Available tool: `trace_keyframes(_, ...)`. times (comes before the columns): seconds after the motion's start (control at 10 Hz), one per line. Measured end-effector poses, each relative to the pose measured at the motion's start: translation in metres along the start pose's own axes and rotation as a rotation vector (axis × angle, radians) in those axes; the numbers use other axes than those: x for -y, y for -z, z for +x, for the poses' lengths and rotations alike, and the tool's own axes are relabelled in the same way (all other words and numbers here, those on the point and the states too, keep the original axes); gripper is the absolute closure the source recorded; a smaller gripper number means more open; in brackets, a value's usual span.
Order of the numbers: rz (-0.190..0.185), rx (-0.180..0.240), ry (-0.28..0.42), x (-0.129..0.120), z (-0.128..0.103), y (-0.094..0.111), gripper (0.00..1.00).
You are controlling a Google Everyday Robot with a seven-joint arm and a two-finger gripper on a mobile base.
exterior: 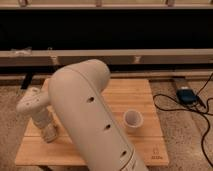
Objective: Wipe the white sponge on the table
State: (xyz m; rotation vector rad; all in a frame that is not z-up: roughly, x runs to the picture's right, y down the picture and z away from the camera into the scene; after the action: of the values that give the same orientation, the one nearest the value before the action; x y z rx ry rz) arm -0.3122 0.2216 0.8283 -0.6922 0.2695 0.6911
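Note:
The light-brown wooden table fills the middle of the camera view. My thick white arm crosses the foreground and bends left. My gripper points down at the table's left front part, its tip low at the tabletop. The white sponge is not visible; the gripper's end covers the spot below it.
A small white cup stands upright on the table right of my arm. A blue device with black cables lies on the speckled floor to the right. A dark wall with a long pale ledge runs behind the table.

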Motion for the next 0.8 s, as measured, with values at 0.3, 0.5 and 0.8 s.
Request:
trace_keyframes(0.3,0.005,-0.004,0.003,0.001,0.001,0.0,1.0)
trace_keyframes(0.5,0.003,-0.002,0.001,0.001,0.0,0.0,1.0)
trace_keyframes(0.8,-0.019,0.067,-0.016,0.004,-0.035,0.026,1.0)
